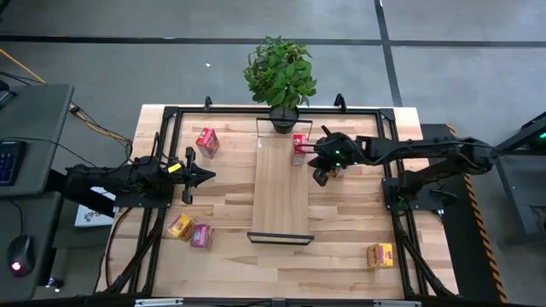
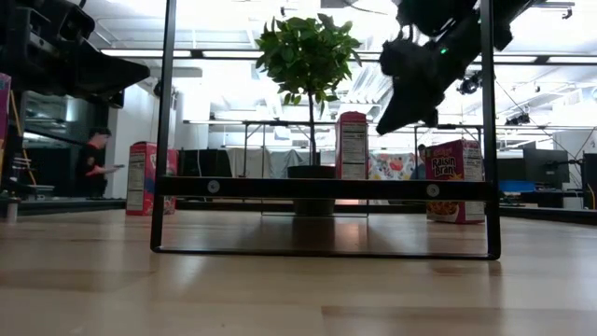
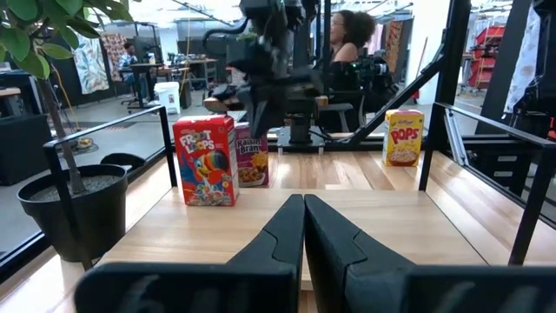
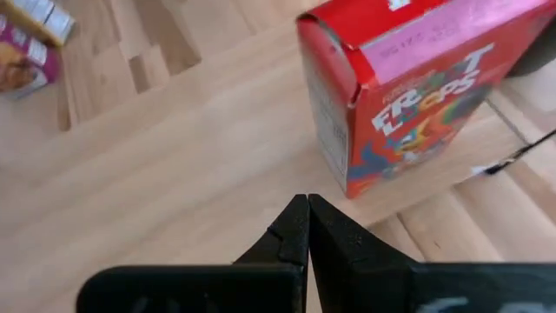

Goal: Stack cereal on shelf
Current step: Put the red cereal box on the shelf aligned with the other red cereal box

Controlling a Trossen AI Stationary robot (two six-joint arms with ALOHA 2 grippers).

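Right gripper (image 1: 321,153) hovers, jaws closed, beside red cereal box (image 1: 299,147) on shelf (image 1: 280,192).

Two dark, jointed robot arms end in matte black two-finger grippers. The left arm (image 1: 128,177) carries a small yellow marking. The right arm (image 1: 401,152) shows green indicator lights near its wrist.

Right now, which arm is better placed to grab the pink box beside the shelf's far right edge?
Probably the right gripper: it hovers shut right beside that pink box, near the shelf. The left gripper is across the shelf.
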